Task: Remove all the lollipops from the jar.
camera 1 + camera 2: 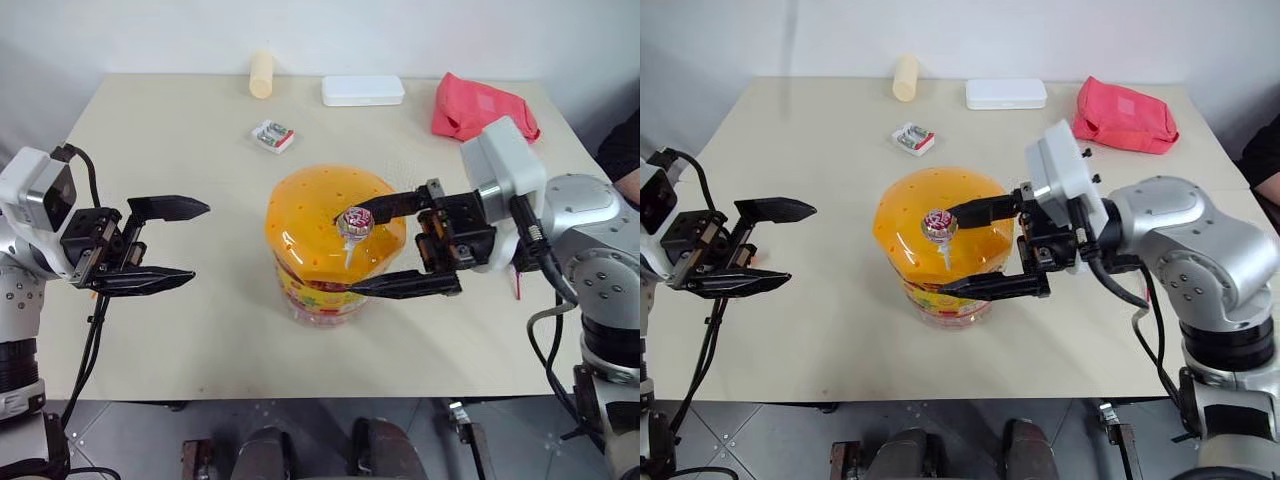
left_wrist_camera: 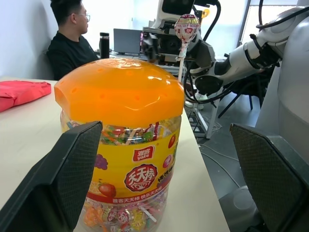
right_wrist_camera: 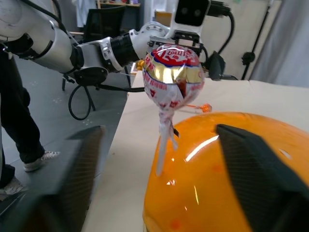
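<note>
Nearest the front edge of the desk (image 1: pixel 180 350), the jar (image 1: pixel 325 250) is seen standing upright, roughly midway between the left and right edges. Its domed orange lid (image 1: pixel 310 220) is dotted with small holes, and a yellow-red label (image 2: pixel 135 174) is wrapped around the clear wall, through which wrapped sweets can be made out.

One lollipop (image 1: pixel 355 223) is planted upright in the lid, its swirled pink-red-white head raised above the dome on a white stick (image 3: pixel 164 145).

The right gripper (image 1: pixel 365 248) is held level over the jar from the right side, its two black fingers spread apart, one on the far side of the lollipop and one on the near side. The lollipop head is bracketed between them, but contact with either finger is not shown; a gap can be seen on both sides in the right wrist view.

The left gripper (image 1: pixel 175 243) is held off the left side of the jar, well apart from it, pointing toward it with its fingers spread wide and nothing between them.

Along the back edge are laid a pale cylinder (image 1: pixel 261 73), a white flat box (image 1: pixel 363 90) and a red pouch (image 1: pixel 480 108). A small red-and-white packet (image 1: pixel 273 136) is placed between the cylinder and the jar. A seated person (image 2: pixel 70 43) is caught in the left wrist view, beyond the desk.
</note>
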Robot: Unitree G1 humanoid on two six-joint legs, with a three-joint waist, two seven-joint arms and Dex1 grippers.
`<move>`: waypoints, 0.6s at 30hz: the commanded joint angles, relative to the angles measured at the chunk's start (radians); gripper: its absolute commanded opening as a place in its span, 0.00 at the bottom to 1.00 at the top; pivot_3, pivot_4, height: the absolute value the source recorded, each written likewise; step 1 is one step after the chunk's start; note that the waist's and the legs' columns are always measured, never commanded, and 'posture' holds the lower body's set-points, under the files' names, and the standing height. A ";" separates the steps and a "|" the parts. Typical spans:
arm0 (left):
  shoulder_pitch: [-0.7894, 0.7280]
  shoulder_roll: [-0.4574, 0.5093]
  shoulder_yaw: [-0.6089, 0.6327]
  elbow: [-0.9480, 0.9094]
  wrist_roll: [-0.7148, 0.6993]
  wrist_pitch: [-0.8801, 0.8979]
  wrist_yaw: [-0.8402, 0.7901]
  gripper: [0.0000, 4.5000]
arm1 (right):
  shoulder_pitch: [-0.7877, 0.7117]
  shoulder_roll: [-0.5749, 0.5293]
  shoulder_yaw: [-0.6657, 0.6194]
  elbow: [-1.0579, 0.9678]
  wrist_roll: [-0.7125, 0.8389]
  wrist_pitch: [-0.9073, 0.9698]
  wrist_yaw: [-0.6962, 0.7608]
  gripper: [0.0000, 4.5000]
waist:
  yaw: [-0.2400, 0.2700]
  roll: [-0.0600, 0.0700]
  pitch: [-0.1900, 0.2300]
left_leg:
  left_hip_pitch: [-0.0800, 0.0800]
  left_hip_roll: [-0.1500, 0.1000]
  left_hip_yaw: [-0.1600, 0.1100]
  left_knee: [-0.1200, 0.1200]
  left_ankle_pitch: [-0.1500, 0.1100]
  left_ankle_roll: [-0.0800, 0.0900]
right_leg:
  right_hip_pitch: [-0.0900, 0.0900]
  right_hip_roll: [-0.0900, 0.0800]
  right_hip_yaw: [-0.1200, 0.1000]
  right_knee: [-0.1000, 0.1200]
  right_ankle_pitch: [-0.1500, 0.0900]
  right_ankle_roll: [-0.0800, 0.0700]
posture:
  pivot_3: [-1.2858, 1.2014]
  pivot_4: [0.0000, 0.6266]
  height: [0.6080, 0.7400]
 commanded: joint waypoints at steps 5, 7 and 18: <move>0.020 0.008 0.048 -0.049 -0.032 -0.002 -0.004 1.00 | -0.004 0.044 -0.009 -0.001 -0.004 -0.031 -0.008 0.18 | 0.000 0.000 0.000 | 0.000 0.000 0.000 0.000 0.000 0.000 | 0.000 0.000 0.000 0.000 0.000 0.000 | 0.52 0.24 1.00; 0.020 0.007 0.050 -0.050 -0.033 -0.003 -0.004 1.00 | -0.004 0.066 -0.024 0.017 -0.002 -0.046 -0.017 0.03 | -0.001 0.000 0.000 | 0.000 0.000 0.000 0.000 0.000 0.000 | 0.000 0.000 0.000 0.000 0.000 0.000 | 0.52 0.24 1.00; 0.017 0.016 0.054 -0.040 -0.032 0.005 -0.019 1.00 | -0.152 0.115 -0.172 0.163 0.051 -0.049 -0.128 0.01 | 0.000 0.000 0.000 | 0.000 0.000 0.000 0.000 0.000 0.000 | 0.000 0.000 -0.001 0.001 0.000 0.000 | 0.52 0.24 1.00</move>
